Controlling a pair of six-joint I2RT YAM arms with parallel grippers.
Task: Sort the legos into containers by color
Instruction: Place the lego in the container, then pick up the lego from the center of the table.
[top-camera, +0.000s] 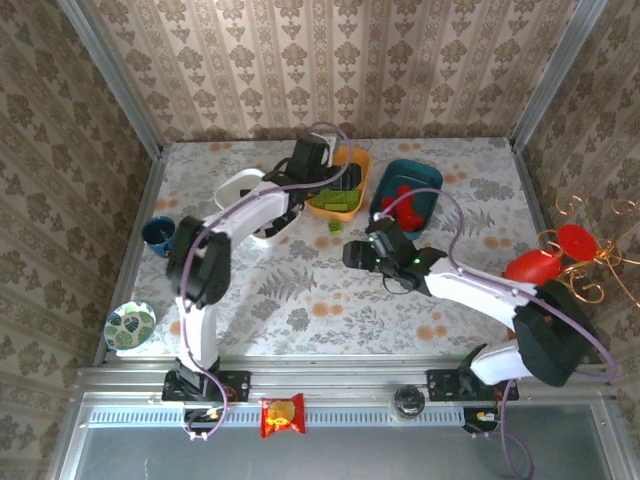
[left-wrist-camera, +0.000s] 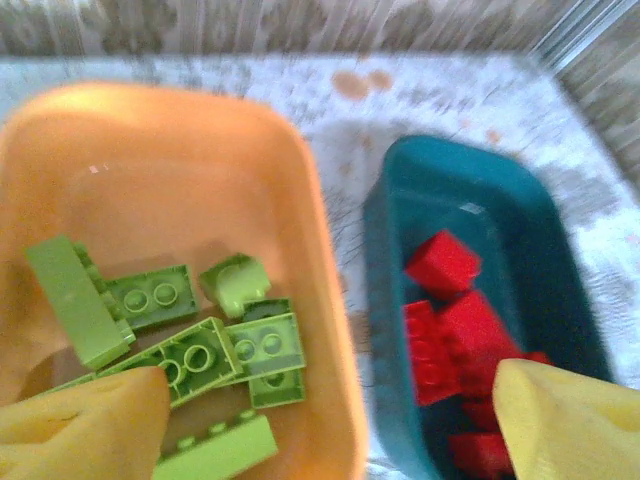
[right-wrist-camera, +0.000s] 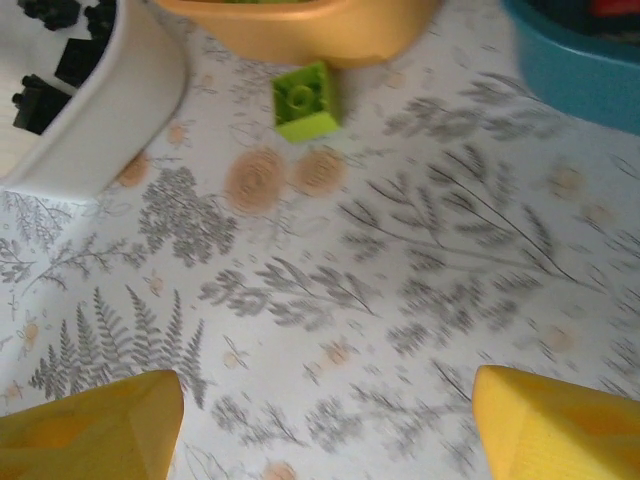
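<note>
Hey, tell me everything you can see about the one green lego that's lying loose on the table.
The loose lego is a small, square, lime green brick of glossy plastic with its hollow underside and round tube showing. It sits upside down, flat on the flowered table, turned a little askew. It lies just in front of the orange tray, between the white tray and the teal tray. It seems to touch only the table.
</note>
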